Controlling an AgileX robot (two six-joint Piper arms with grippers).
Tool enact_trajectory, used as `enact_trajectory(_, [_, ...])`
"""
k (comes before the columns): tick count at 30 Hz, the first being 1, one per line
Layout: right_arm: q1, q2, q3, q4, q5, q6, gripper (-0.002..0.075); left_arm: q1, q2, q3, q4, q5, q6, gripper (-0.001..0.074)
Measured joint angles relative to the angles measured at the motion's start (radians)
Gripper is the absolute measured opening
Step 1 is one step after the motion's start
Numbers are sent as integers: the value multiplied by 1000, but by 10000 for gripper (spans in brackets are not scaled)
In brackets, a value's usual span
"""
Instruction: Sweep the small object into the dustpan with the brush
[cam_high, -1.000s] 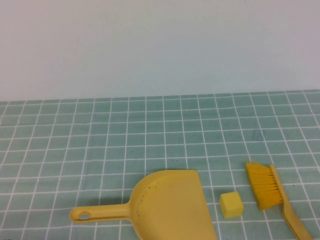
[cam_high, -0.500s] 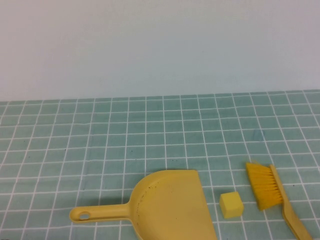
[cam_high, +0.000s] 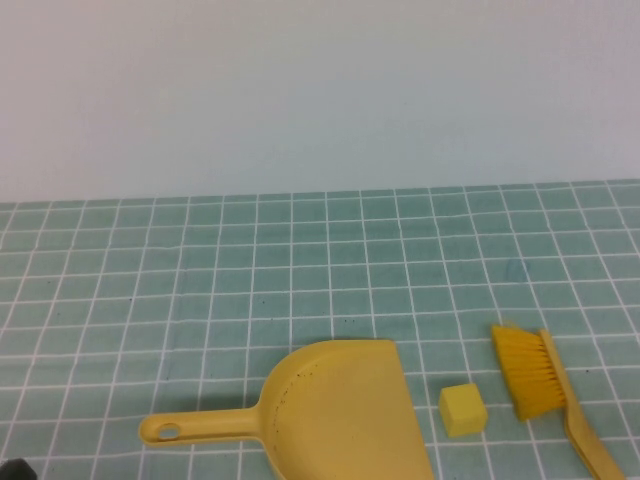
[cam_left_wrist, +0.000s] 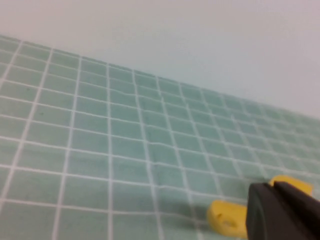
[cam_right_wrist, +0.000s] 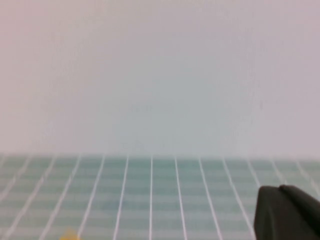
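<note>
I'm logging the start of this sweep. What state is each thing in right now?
dustpan: flat on the tiled surface, untouched.
small object: on the tiles between dustpan and brush, not in the dustpan.
brush: lying on the tiles, not held.
left gripper: near the dustpan's handle end, holding nothing.
right gripper: away from the brush.

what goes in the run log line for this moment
yellow plastic dustpan flat | pale-yellow cube between it and orange-bristled hand brush, untouched | left gripper near dustpan handle | right gripper raised
</note>
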Motion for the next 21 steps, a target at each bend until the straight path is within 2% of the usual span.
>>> enact_trajectory(6, [0,0,0,8,-172,15,-1,0,0,0,-68,-165,0,0])
enact_trajectory(16, [0,0,0,10,-357,15,-1,0,0,0,-122,-192,-4,-2])
enact_trajectory(21, [0,0,0,120,-588,24,-1,0,0,0,-312,-255,-68,-2])
